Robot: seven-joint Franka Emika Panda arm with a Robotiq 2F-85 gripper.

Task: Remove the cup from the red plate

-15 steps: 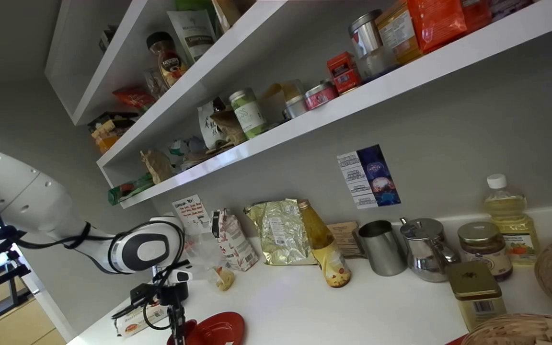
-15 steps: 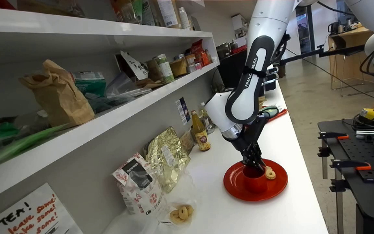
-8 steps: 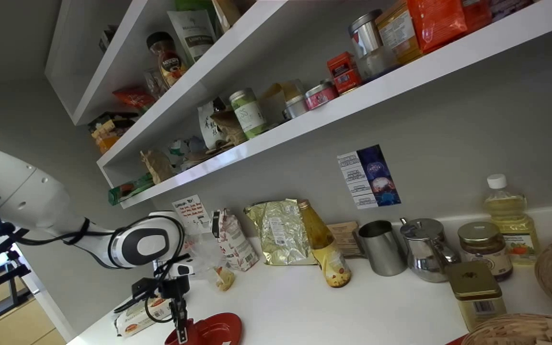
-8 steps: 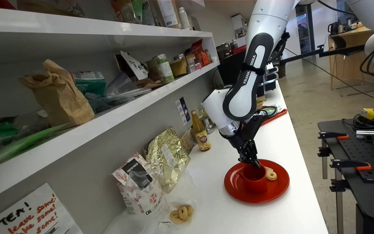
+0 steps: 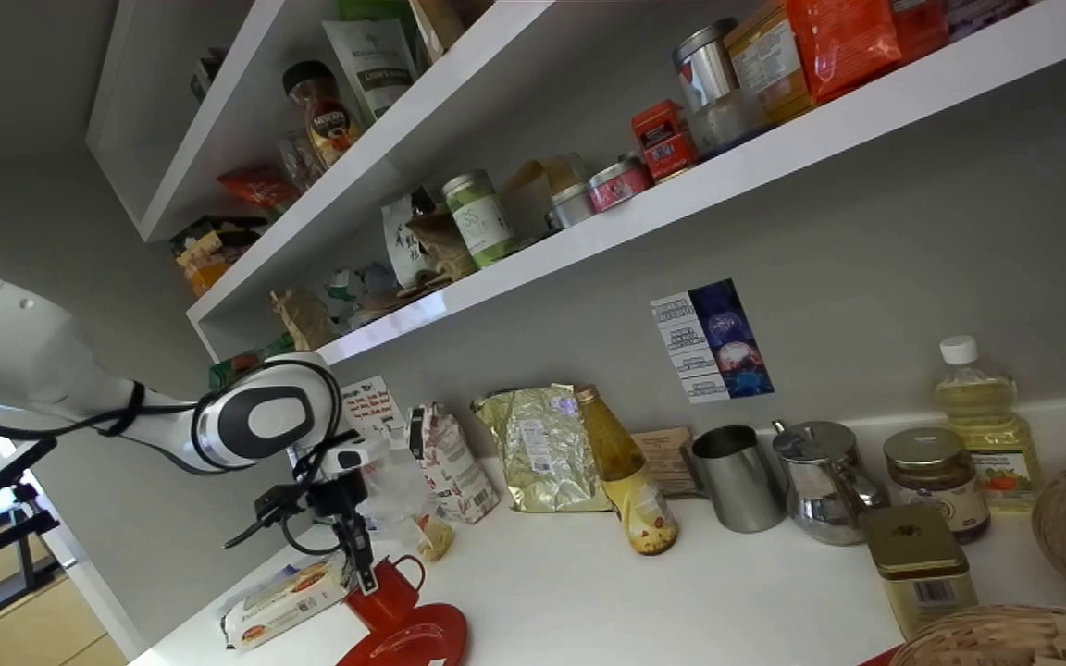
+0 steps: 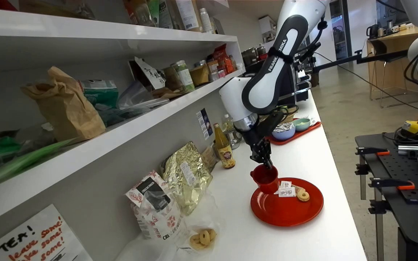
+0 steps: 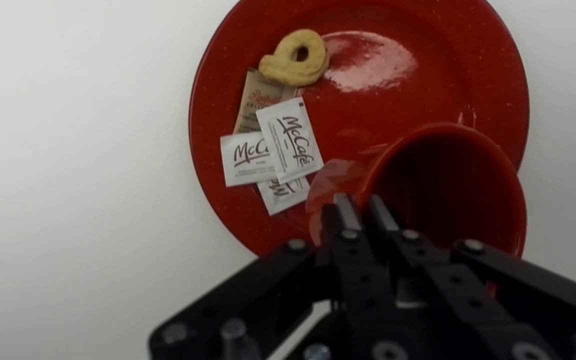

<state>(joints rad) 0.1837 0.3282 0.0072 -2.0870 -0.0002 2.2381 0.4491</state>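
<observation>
The small red cup (image 6: 265,181) hangs above the far wall-side edge of the red plate (image 6: 285,212), slightly tilted, with its handle towards the wall. The cup (image 5: 390,599) and plate (image 5: 424,636) also show in an exterior view, the plate cut by the lower edge. My gripper (image 6: 268,166) is shut on the cup's rim. In the wrist view my gripper (image 7: 361,206) has one finger inside the cup (image 7: 460,187) and one outside. The plate (image 7: 448,65) lies below, holding a ring biscuit (image 7: 288,71) and several paper sachets (image 7: 292,142).
Along the wall stand a yellow bottle (image 6: 224,148), a gold foil bag (image 6: 185,177) and a clear bag of ring biscuits (image 6: 202,240). A red tray (image 6: 305,131) with bowls lies farther along. A white package (image 5: 283,606) lies near the arm. A shelf (image 5: 533,268) overhangs the counter.
My gripper has lifted the cup off the plate and moved it up and towards the wall. The sachets beneath are now uncovered. The plate shifted very slightly earlier.
</observation>
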